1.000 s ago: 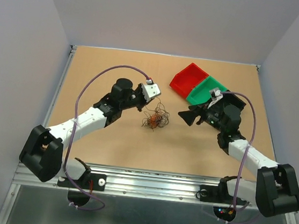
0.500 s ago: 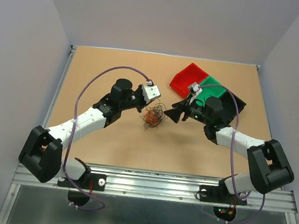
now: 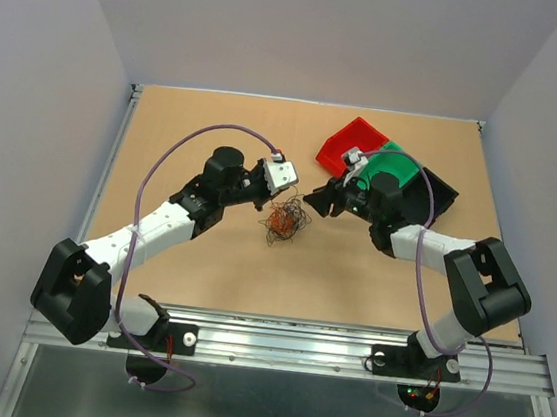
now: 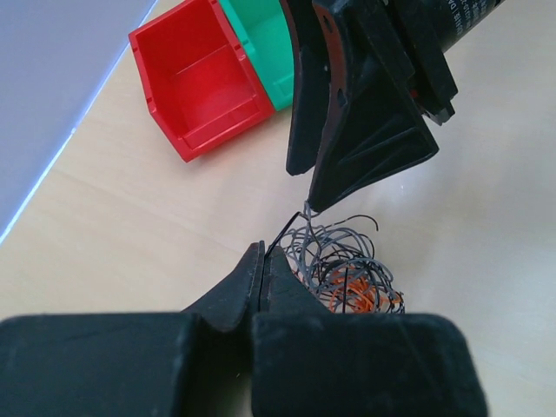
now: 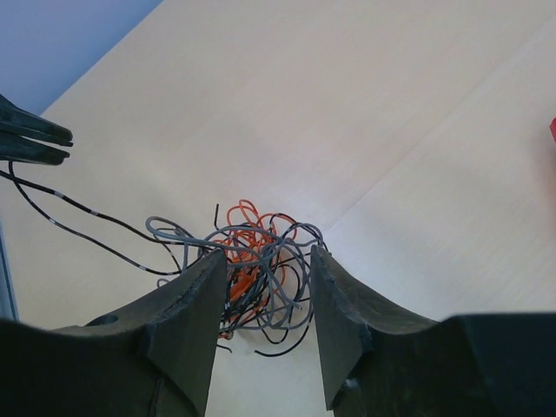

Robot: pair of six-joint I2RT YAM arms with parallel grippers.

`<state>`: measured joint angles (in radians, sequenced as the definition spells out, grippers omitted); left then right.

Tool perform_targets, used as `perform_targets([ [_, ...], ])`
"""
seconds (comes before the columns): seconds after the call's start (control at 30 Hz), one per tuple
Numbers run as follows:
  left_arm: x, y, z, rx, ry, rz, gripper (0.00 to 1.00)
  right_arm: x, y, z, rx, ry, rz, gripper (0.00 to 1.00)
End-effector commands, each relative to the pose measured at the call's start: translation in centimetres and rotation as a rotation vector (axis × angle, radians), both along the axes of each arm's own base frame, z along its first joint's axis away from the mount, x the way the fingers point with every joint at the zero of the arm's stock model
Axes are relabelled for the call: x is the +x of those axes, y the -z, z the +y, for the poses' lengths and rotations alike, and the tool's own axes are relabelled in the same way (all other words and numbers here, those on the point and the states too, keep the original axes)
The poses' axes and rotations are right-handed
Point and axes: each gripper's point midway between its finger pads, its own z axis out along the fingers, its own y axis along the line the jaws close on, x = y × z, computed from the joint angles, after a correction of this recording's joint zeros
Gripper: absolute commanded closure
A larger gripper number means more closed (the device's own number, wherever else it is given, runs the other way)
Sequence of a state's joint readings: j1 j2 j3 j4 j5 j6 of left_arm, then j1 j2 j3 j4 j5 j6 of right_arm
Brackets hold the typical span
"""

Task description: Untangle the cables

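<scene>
Sitting near the red plastic bin (image 4: 200,82), curly hair-fine black, grey, orange cables (image 5: 256,234) form a wad; left gripper (image 4: 263,261) closed, apparently pinching one strand; right gripper (image 5: 266,259) jaws apart, short of the wad.

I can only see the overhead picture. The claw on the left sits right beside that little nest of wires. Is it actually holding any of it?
Observer: Yes. Its own camera shows the left gripper shut on one thin black strand that runs out of the cables.
Visitor: And the claw on the right?
Observer: Its camera shows the right gripper with jaws apart, both still short of the tangle.
Visitor: Is the nest all one colour?
Observer: No. Close up, orange wires sit in the middle, wrapped in grey and black ones.
</scene>
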<state>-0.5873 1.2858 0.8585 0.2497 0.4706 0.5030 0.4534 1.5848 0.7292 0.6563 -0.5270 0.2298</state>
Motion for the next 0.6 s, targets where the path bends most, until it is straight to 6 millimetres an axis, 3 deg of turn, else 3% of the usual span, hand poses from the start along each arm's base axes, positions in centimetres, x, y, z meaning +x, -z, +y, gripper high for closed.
perform_targets([
  [0.0, -0.2, -1.9, -0.1, -0.033, 0.014, -0.053, 1.0, -0.3, -4.7, 1.5, 0.05, -0.069, -0.148, 0.52],
  [0.23, -0.3, -1.9, -0.2, -0.035, 0.018, -0.051, 1.0, -2.3, -4.7, 2.1, 0.038, -0.166, -0.189, 0.5],
  [0.4, -0.7, -2.2, -0.2, -0.042, 0.035, -0.059, 1.0, -1.8, -4.1, 2.5, 0.027, -0.17, -0.183, 0.48],
  [0.53, -1.0, -2.4, -0.2, -0.044, 0.049, -0.063, 1.0, -2.1, -3.7, 3.1, 0.027, -0.212, -0.175, 0.6],
  [0.57, -1.0, -2.5, -0.1, -0.047, 0.043, -0.066, 1.0, -2.2, -3.7, 3.3, 0.028, -0.221, -0.176, 0.72],
])
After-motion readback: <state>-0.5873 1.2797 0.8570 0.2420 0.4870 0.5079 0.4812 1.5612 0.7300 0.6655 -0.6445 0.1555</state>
